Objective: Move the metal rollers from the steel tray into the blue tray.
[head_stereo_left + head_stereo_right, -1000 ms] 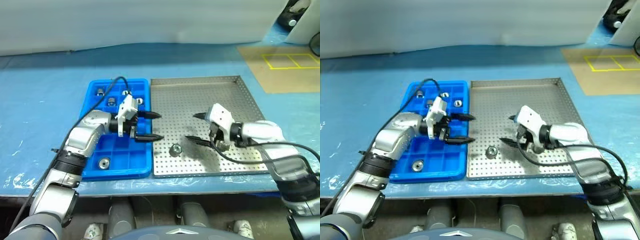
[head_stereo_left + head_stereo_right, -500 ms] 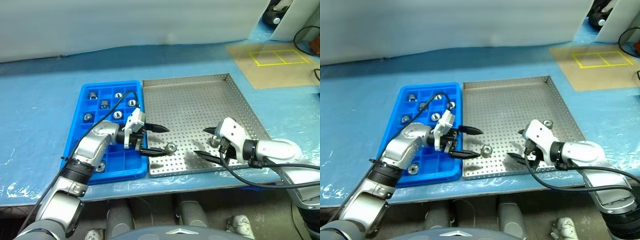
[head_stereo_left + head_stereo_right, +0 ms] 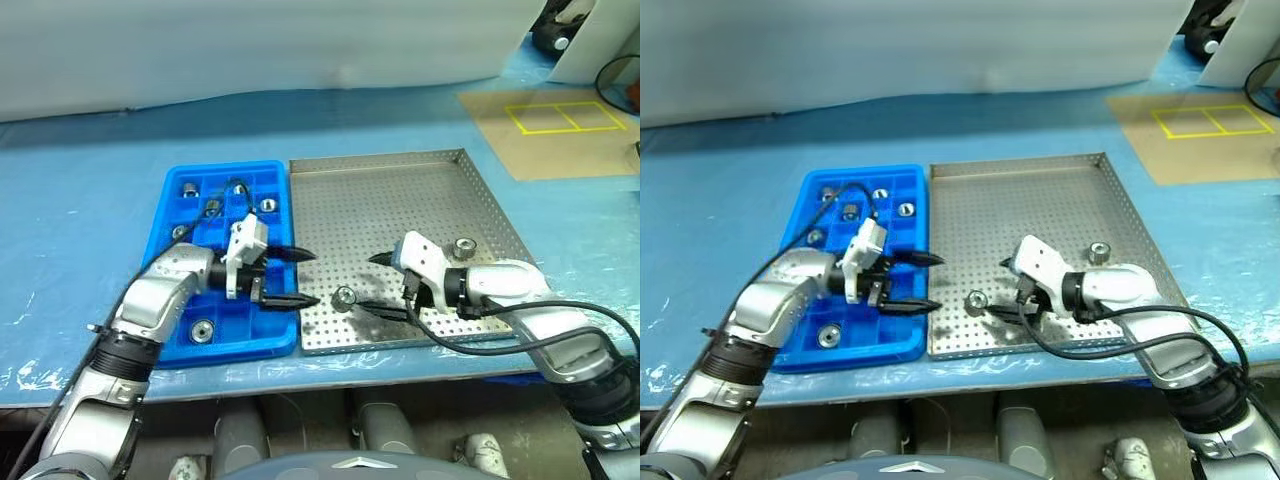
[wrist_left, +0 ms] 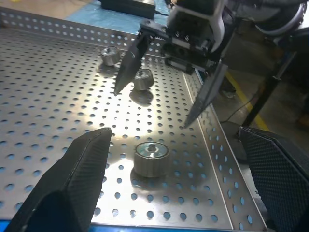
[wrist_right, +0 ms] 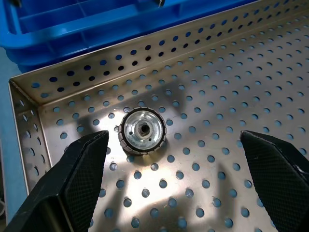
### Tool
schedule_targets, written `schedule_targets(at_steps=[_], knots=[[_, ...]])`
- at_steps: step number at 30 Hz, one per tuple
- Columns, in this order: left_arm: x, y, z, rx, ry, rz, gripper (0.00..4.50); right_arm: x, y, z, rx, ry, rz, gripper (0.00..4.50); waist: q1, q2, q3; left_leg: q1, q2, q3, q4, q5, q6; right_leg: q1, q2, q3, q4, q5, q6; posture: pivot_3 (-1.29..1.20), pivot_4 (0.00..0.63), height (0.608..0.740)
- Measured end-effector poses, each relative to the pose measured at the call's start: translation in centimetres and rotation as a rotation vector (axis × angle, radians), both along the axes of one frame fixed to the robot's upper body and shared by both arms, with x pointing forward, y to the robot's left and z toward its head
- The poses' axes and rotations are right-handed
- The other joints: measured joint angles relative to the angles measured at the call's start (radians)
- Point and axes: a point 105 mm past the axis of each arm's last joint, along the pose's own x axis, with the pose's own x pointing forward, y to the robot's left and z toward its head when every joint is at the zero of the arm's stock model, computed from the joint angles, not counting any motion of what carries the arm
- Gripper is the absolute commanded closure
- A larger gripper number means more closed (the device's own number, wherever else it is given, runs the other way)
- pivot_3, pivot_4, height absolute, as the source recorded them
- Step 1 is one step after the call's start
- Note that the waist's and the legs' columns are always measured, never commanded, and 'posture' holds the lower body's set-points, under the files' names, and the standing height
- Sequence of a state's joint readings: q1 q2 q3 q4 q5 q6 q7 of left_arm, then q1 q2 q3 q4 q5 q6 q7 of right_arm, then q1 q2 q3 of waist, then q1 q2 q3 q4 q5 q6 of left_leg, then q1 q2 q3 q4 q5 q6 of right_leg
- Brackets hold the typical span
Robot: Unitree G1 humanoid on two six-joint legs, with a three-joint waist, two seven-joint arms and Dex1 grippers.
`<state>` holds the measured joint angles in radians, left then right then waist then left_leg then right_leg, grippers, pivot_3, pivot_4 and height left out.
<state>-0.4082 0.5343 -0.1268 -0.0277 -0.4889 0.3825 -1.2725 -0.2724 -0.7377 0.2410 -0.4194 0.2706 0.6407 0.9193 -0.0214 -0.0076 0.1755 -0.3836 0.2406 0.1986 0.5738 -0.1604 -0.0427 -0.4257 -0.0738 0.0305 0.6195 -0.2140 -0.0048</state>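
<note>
Steel first: your large square perforated steel tray (image 3: pixel 400 205) sits just right of the bright blue compartmented plastic tray (image 3: pixel 180 340), rims side by side. Your left gripper (image 3: pixel 297 277) hangs over the blue tray's right edge, fingers spread wide, nothing between them, tips aimed right toward the steel tray. Your right gripper (image 3: pixel 375 283) faces it from the other side, fingers likewise wide apart and empty. One small shiny metal roller with a dark centre hole (image 3: pixel 345 296) lies on the perforated floor between the two grippers, just ahead of both sets of fingertips, untouched, near the tray's front left corner. A second roller (image 3: pixel 463 247) rests beyond your right wrist, near the right rim. Several rollers (image 3: pixel 202 330) already sit in the blue tray's compartments, behind your left gripper.
</note>
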Motion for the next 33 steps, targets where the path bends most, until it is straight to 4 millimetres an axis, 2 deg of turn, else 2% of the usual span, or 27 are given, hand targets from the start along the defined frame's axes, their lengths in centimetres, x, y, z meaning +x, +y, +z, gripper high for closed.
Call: schedule_targets(at_steps=[8, 15, 18, 25, 33], knots=[[0.3, 2.0, 1.1, 0.02, -0.027, 0.079, 0.03, 0.1, 1.2, -2.6, -0.015, 0.057, 0.07, 0.0, 0.013, 0.0, 0.0, 0.0, 0.0, 0.0, -0.002, 0.0, 0.0, 0.0, 0.0, 0.0, 0.0, 0.0, 0.0, -0.23, 0.15, 0.74], [-0.6, 2.1, 1.0, 0.026, -0.017, 0.079, 0.03, 1.1, 1.9, -3.0, -0.011, 0.048, 0.098, 0.0, 0.019, 0.0, 0.0, 0.0, 0.0, 0.0, -0.002, 0.001, -0.001, -0.001, -0.001, 0.0, 0.0, 0.0, 0.0, -0.19, 0.15, 0.74], [-0.9, 2.1, 0.9, 0.033, -0.015, 0.081, 0.0, 1.1, 1.9, -3.8, -0.016, 0.07, 0.104, 0.58, 0.022, 0.0, 0.0, 0.0, 0.0, 0.0, -0.002, 0.001, -0.001, -0.001, -0.001, 0.0, 0.0, 0.0, 0.0, -0.19, 0.15, 0.74], [-1.7, 1.9, 1.0, 0.029, -0.007, 0.064, 0.0, 1.2, 2.0, -4.0, -0.016, 0.071, 0.12, 2.78, 0.033, 0.0, 0.0, 0.0, 0.0, 0.0, -0.002, 0.001, -0.001, -0.001, -0.001, 0.0, 0.0, 0.0, 0.0, -0.19, 0.15, 0.74], [-1.6, 1.9, 1.0, 0.031, -0.007, 0.065, 0.0, 1.5, 2.1, -3.9, -0.022, 0.042, 0.113, 2.85, 0.036, 0.0, 0.0, 0.0, 0.0, 0.0, -0.003, 0.001, -0.002, -0.001, -0.001, 0.0, 0.0, 0.0, 0.0, -0.18, 0.15, 0.74]])
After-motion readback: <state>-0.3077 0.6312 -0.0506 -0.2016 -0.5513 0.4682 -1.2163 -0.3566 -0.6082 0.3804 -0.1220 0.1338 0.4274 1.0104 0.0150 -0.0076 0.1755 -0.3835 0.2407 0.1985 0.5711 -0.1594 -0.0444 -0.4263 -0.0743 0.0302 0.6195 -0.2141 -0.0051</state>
